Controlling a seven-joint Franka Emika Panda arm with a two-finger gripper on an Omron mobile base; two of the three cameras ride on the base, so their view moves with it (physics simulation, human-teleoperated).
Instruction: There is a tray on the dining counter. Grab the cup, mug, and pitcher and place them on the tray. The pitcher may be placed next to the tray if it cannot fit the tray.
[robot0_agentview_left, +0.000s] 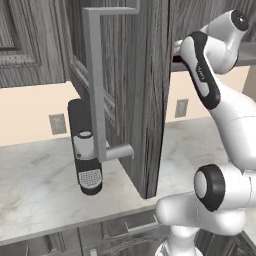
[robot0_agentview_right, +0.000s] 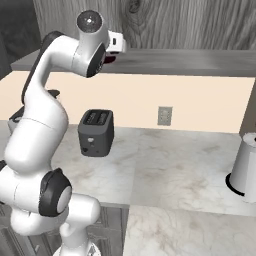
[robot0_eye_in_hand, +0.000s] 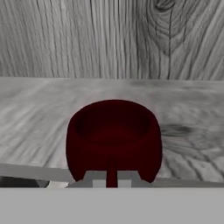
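While the end effector (robot0_eye_in_hand: 112, 183) is pinched tight on the handle of the mug (robot0_eye_in_hand: 113, 139), which sits on a grey wooden cabinet shelf (robot0_eye_in_hand: 188, 113), nothing visibly reaches a tray yet; this looks like an early pickup.

The open cabinet door (robot0_agentview_left: 125, 95) swings out over the marble worktop (robot0_agentview_left: 40, 190), its bar handle (robot0_agentview_left: 97, 85) blocking the way just in front of the black coffee machine (robot0_agentview_left: 85, 145) near the back edge. On the cabinet shelf (robot0_eye_in_hand: 43, 109) the mug (robot0_eye_in_hand: 113, 135) sits at the front edge, with bare shelf behind and to both sides. Further along the worktop, a toaster (robot0_agentview_right: 96, 132) stands by the wall with open marble before it.
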